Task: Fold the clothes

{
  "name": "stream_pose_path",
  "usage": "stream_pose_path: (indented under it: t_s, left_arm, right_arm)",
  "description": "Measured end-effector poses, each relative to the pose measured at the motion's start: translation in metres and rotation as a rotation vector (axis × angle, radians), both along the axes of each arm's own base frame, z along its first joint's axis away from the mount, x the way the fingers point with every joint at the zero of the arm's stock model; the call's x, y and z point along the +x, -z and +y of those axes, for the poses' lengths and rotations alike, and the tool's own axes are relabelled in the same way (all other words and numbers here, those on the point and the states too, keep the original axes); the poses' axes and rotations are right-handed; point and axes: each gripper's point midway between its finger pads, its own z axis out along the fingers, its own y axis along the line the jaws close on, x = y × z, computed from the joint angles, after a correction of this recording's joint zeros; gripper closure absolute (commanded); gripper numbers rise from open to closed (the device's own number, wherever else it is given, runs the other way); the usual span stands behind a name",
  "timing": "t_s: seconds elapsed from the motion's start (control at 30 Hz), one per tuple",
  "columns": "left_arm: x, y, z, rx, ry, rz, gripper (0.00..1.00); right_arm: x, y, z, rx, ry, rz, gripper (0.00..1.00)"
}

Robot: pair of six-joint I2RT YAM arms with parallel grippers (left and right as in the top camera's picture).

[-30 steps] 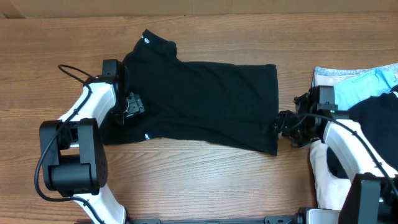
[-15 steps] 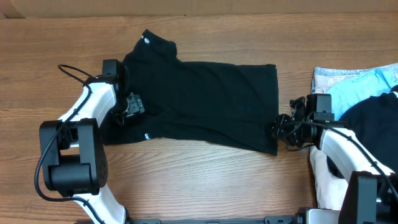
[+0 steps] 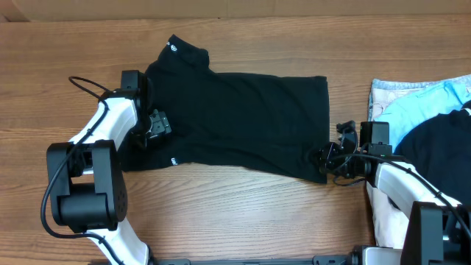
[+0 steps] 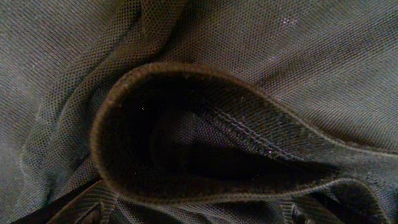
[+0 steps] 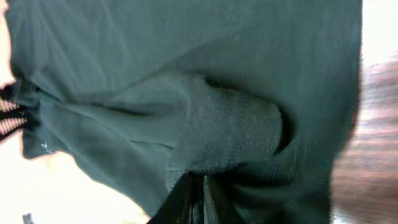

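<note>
Overhead, soft even light falls on the desk [image 3: 243, 213], its grain sharp and shadows faint; the black T-shirt [image 3: 243, 118] swallows fold detail. The left wrist view is dim, the knit crisp, the hemmed opening's hollow near black. The right wrist view is greenish and soft, the desk blown out at its edges.

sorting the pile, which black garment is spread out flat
The plain black short-sleeved T-shirt in the middle; the other black garment lies bunched at the right edge beside light-blue cloth.

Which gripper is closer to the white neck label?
Left. The left gripper sits at the sleeve near the neck label; the right gripper pinches the T-shirt at its far hem corner.
</note>
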Motion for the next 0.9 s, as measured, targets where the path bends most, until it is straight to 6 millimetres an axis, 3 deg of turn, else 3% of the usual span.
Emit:
stream_pose_path:
  t_s: [0.23,0.47,0.6,0.77,0.9]
  left_arm:
    - [-0.001,0.0,0.0,0.0,0.0,0.003,0.12]
    - [-0.001,0.0,0.0,0.0,0.0,0.003,0.12]
    - [0.0,0.0,0.0,0.0,0.0,0.002,0.12]
    - [0.0,0.0,0.0,0.0,0.0,0.001,0.12]
    - [0.0,0.0,0.0,0.0,0.0,0.0,0.11]
  right_arm:
    - [-0.017,-0.006,0.005,0.033,-0.014,0.099,0.96]
    - [-0.019,-0.059,0.0,-0.006,0.0,0.086,0.96]
    - [-0.028,-0.08,-0.009,-0.054,0.055,0.118,0.96]
    - [-0.054,-0.079,-0.013,-0.069,0.13,0.267,0.96]
    - [-0.058,-0.078,-0.014,-0.074,0.142,0.292,0.96]
